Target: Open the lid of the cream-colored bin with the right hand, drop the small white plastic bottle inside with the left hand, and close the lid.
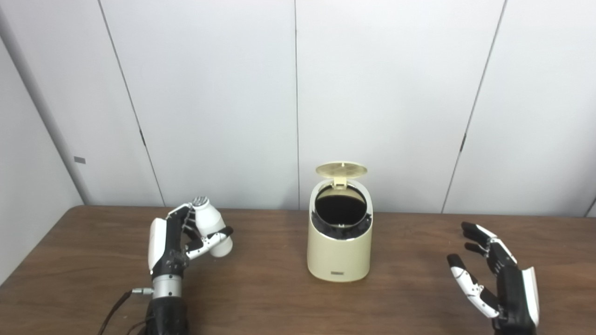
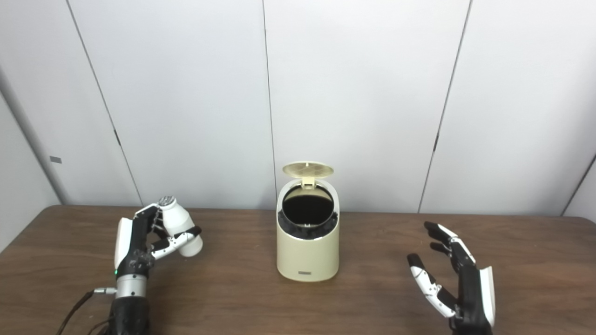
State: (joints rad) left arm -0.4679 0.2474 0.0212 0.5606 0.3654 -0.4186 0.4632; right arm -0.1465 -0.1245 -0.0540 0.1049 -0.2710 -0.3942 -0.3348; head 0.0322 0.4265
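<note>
Bin (image 1: 339, 249) mid-table, lid (image 1: 341, 170) already flipped up. Left hand (image 1: 179, 242) well left of bin, fingers wrapped round bottle (image 1: 212, 230). Right hand (image 1: 496, 279) well right of bin, splayed, empty. Looks like drop step next: carry bottle over opening, let go.

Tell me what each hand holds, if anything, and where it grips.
The left hand holds the white bottle around its body, cap end up and tilted. The right hand is open, holding nothing.
</note>
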